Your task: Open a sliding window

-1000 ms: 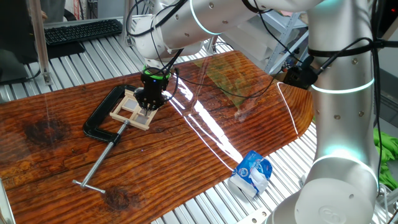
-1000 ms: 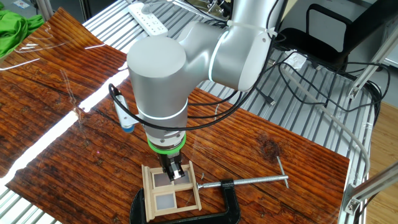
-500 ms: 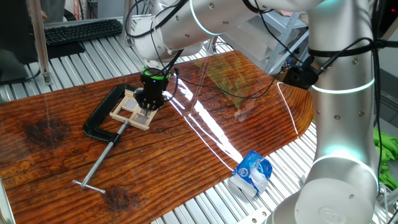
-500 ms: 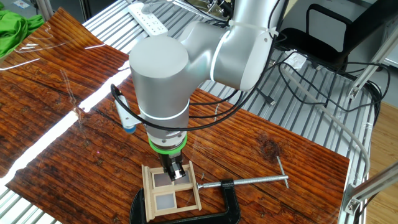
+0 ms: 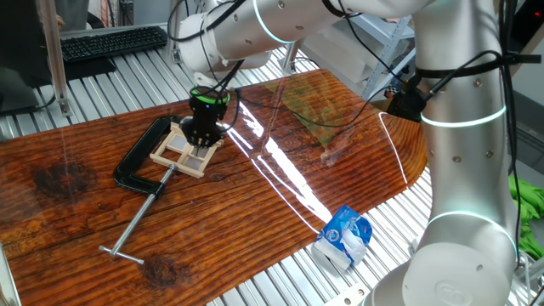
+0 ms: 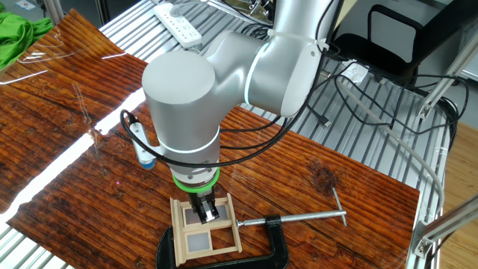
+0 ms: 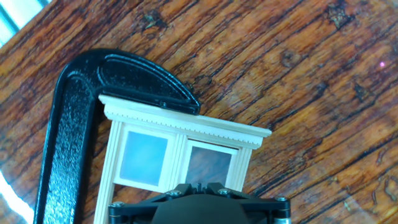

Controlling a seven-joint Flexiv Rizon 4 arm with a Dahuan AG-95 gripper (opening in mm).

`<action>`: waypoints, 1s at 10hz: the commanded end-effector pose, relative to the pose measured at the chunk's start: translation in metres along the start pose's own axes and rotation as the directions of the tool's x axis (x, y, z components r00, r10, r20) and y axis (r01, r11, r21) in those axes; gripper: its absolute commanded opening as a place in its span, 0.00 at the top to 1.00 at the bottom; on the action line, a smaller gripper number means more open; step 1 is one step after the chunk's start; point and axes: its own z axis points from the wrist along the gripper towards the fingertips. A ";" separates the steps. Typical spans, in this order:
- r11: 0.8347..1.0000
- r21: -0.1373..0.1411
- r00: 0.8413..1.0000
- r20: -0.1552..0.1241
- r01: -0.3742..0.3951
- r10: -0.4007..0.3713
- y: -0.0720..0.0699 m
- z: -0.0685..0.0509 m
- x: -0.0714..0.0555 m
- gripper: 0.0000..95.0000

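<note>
A long brown wooden board with a heavy grain covers most of the ribbed metal table, and everything worth watching sits on it. The big silver arm bends over the board and points its black gripper straight down onto the sliding window.

I'll take the black C-clamp as my marker. Its curved body wraps round one end of the window, and its long screw with the crossbar handle runs away from the window across the board. The window, a pale wooden frame with cross bars and panes, lies flat on the board inside the clamp's mouth; in the hand view its moulded top rail sits right against the clamp's black jaw pad. The gripper stands over the half of the window farther from the clamp's curved back, its tip down among the panes.

The fingers are drawn fully together, with nothing between them as far as I can see; whether the tip actually touches the sash I cannot tell.

Well away from the clamp, near the board's near edge, a crumpled blue and white packet lies on the table. Behind the clamp, off the board, a black keyboard rests.
</note>
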 end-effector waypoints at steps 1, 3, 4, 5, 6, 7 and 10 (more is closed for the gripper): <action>0.999 -0.002 0.999 -0.004 -0.049 0.049 -0.001 -0.003 -0.002 1.00; 0.994 -0.006 0.994 -0.009 -0.112 0.112 -0.003 -0.005 -0.003 1.00; 0.984 -0.004 0.984 -0.007 -0.178 0.178 -0.004 -0.006 -0.004 1.00; 0.976 -0.004 0.976 -0.007 -0.220 0.220 -0.004 -0.006 -0.004 1.00; 0.960 -0.006 0.960 -0.005 -0.279 0.279 -0.004 -0.006 -0.004 1.00; 0.947 -0.010 0.947 -0.004 -0.322 0.322 -0.004 -0.006 -0.005 1.00; 0.909 -0.022 0.909 0.001 -0.416 0.416 -0.005 -0.006 -0.005 1.00</action>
